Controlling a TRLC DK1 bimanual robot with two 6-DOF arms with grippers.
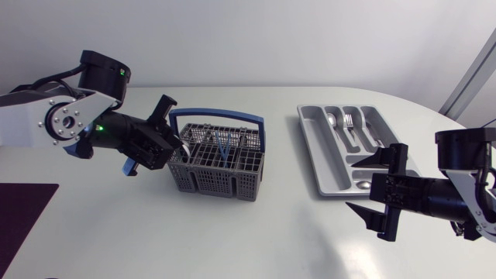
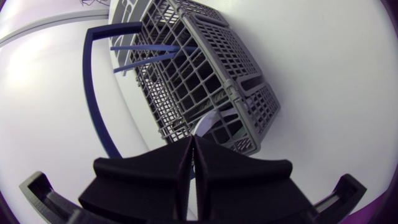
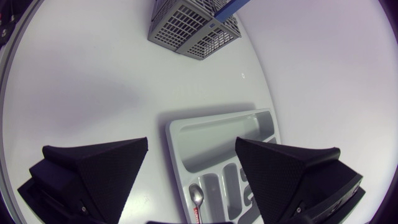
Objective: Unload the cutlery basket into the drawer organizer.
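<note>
The grey cutlery basket [image 1: 221, 174] with its blue handle [image 1: 219, 115] stands on the white table [image 1: 256, 232], left of the middle. The grey drawer organizer [image 1: 322, 167] lies well apart from it to the right, set at a slant.

The left arm comes in from the left, and its claw [image 1: 174, 143] is at the basket's left end, at the rim. In the left wrist view the claw [image 2: 194, 140] has its two fingers pressed almost flat together. A thin pale piece of cutlery [image 2: 207, 122] is pinched between them, its rounded end showing just ahead of the fingertips at the end compartment of the basket [image 2: 236, 74]. I cannot tell what kind of cutlery it is. Farther along the basket, a few thin blue pieces [image 2: 140, 53] stand tilted in a compartment beside the handle.

The right claw [image 1: 380, 190] hangs at the near end of the organizer, spread wide and holding nothing. In the right wrist view the organizer [image 3: 217, 134] shows between the broad fingers [image 3: 99, 165] of that claw, with a spoon [image 3: 197, 195] in one narrow compartment. The basket [image 3: 193, 25] is far ahead of it.

In the head view a spoon [image 1: 332, 120] and a fork [image 1: 349, 120] lie side by side in the long compartments at the organizer's far end. A dark mat [image 1: 27, 205] lies on the table at the near left.
</note>
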